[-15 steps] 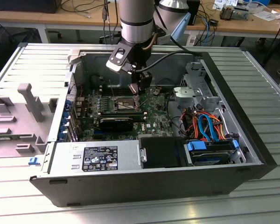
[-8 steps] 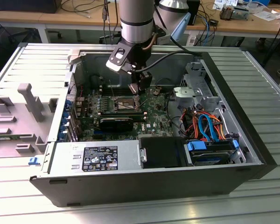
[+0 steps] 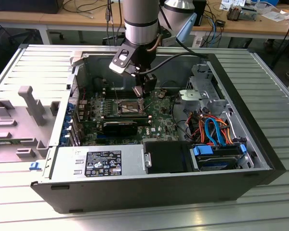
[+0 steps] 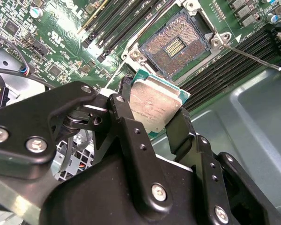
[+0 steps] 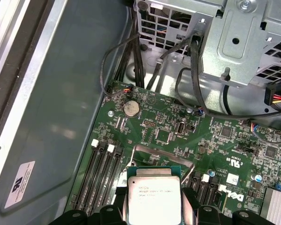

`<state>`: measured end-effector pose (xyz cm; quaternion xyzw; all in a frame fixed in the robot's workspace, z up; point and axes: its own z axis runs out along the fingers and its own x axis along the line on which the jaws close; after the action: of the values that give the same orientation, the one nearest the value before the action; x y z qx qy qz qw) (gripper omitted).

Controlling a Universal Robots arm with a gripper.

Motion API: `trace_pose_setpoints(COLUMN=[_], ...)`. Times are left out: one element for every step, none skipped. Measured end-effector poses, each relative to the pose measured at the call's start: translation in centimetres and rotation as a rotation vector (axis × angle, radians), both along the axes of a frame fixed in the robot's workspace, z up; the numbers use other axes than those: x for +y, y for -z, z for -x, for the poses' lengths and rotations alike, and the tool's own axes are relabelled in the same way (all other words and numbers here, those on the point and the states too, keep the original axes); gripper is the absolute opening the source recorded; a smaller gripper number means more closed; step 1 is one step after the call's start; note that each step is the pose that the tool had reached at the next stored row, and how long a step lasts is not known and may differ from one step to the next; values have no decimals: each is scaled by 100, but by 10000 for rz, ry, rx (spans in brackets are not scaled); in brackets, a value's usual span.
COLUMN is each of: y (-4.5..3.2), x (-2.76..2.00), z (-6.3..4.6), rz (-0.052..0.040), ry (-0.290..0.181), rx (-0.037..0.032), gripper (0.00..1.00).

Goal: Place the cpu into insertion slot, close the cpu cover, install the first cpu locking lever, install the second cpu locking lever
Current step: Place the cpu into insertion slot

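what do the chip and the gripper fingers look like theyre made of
The chip: dull brushed silver metal lid, faintly scuffed, on a green board-like rim, probably fibreglass. The gripper fingers: matt black, likely plastic or coated metal; the look leaves it open.

The cpu (image 4: 155,102), a small flat square chip with a dull silver top and a thin green border, was clamped by two opposite edges between the black fingers of the gripper (image 4: 152,107). It hung above the motherboard (image 4: 65,56), just beside the insertion slot (image 4: 174,44) and not yet in it. In the first wrist view its printed top (image 5: 153,199) faced the camera.

The slot lay open and bare: a square recess of fine gold contacts inside a silver-grey rim, between two banks of black memory slots (image 4: 225,65).

The cpu cover (image 5: 159,151), a thin silver-grey frame, stood raised.

One wire locking lever (image 4: 250,55) slanted free from the slot's corner.
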<state>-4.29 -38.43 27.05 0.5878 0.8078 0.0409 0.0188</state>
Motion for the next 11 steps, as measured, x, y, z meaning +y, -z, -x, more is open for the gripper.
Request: trace_pose_setpoints(y=[0,0,0,1,1,1,1,1,3,3,4], x=[0,0,0,0,0,0,0,0,0,0,0], z=[0,0,0,0,0,0,0,0,0,0,0], rz=[1,0,0,0,0,0,1,0,-1,0,0], ry=[17,32,51,72,87,97,115,136,198,258,314], rx=[0,0,0,0,0,0,0,0,-1,-1,0], gripper=[55,55,55,55,55,55,55,55,55,55,55])
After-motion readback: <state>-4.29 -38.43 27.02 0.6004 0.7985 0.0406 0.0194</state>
